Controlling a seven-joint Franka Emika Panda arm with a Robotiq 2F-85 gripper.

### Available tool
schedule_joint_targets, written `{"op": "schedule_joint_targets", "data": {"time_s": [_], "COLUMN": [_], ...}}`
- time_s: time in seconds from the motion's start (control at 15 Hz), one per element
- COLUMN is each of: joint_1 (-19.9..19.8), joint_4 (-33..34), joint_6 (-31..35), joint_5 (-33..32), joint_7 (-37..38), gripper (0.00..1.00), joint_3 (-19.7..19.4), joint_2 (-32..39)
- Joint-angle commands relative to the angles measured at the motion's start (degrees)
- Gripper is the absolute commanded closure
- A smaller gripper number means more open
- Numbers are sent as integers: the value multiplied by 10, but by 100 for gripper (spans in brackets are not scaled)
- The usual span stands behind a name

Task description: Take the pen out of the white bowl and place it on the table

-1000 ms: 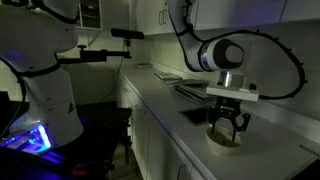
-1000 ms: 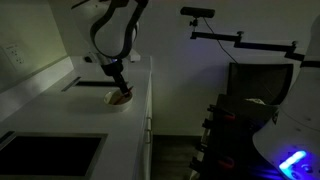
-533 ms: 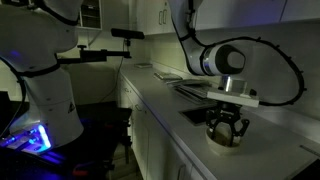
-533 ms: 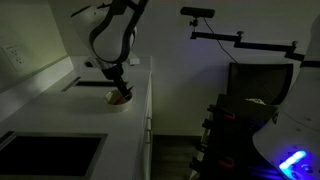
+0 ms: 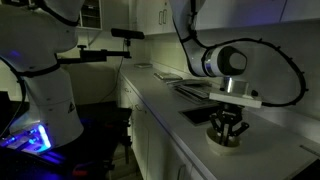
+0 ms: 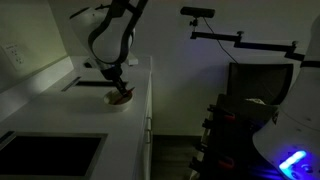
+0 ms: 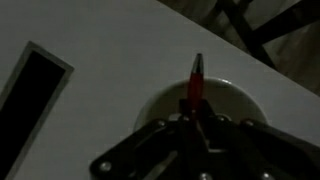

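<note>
In the wrist view, the thin reddish pen (image 7: 195,80) lies in the white bowl (image 7: 248,100), its tip pointing over the far rim. My gripper (image 7: 194,110) reaches down into the bowl with its fingers shut on the pen's near end. In both exterior views the gripper (image 5: 226,130) (image 6: 122,96) sits low inside the bowl (image 5: 224,139) (image 6: 117,101) on the white table (image 5: 165,108) (image 6: 105,128). In the second the pen shows between the fingers.
A dark rectangular sink is set into the counter beside the bowl. Flat stacked plates (image 5: 190,90) sit further back. A dark sink (image 6: 50,155) is set into the counter. The counter's edge (image 6: 149,120) drops to the floor beside the bowl.
The gripper has come down into the bowl and its fingers have shut around the pen. The bowl has not moved.
</note>
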Motion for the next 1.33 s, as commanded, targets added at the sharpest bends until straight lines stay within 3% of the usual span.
{"op": "schedule_joint_targets", "data": {"time_s": [0.0, 0.33, 0.6, 0.93, 1.27], "joint_1": [3, -27, -71, -89, -81], "joint_4": [0, -46, -73, -66, -44], "joint_6": [-9, 29, 42, 59, 109], "joint_5": [-18, 10, 87, 166, 226], "joint_7": [4, 24, 49, 117, 222], "gripper": [96, 96, 96, 96, 96], "joint_3": [-3, -3, -10, -20, -26], "joint_2": [-12, -72, -109, -83, -33]}}
